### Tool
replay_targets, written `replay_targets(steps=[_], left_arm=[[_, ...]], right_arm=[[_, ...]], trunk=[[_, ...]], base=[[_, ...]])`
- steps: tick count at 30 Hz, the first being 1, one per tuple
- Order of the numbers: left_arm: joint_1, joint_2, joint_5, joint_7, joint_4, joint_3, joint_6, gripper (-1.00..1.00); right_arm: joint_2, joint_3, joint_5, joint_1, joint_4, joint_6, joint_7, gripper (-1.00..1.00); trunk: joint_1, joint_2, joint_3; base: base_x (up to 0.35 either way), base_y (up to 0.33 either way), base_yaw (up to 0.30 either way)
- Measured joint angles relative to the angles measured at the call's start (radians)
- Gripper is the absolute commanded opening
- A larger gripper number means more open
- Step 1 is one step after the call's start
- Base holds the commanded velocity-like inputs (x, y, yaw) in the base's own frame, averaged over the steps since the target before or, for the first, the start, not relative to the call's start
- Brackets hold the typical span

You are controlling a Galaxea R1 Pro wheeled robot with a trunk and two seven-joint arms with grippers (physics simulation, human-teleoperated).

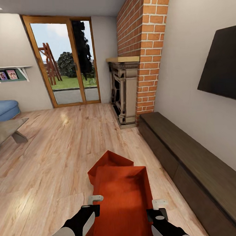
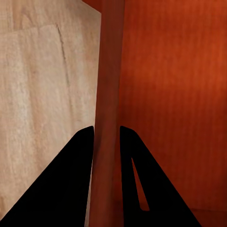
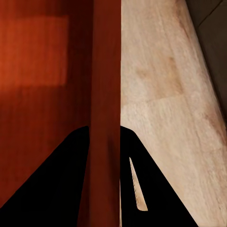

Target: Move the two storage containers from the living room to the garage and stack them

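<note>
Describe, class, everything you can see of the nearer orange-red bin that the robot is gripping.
The nearer bin is an orange-red, lidless rectangular box with thin, slightly flared walls and a finely ribbed surface, empty inside. It sits level over the wood floor. The left gripper clamps its left wall, the right gripper its right wall. Its far end overlaps the second bin.

Orange-red ribbed storage containers, light wood plank floor, red brick chimney, black TV
</note>
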Motion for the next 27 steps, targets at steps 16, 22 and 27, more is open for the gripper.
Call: replay_targets(steps=[16, 22, 27], left_arm=[[0.0, 0.0, 0.001, 0.0, 0.001, -0.001, -0.001, -1.0], [0.0, 0.0, 0.001, 0.0, 0.001, 0.0, -0.001, -1.0], [0.0, 0.0, 0.001, 0.0, 0.001, 0.0, -0.001, -1.0]], right_arm=[[0.0, 0.0, 0.001, 0.0, 0.001, 0.0, 0.0, -1.0], [0.0, -0.001, 0.002, 0.0, 0.001, 0.0, 0.0, -1.0], [0.0, 0.0, 0.001, 0.0, 0.0, 0.0, 0.0, -1.0]], trunk=[[0.0, 0.0, 0.0], [0.0, 0.0, 0.0], [0.0, 0.0, 0.0]], base=[[0.0, 0.0, 0.3], [0.0, 0.0, 0.3], [0.0, 0.0, 0.3]])
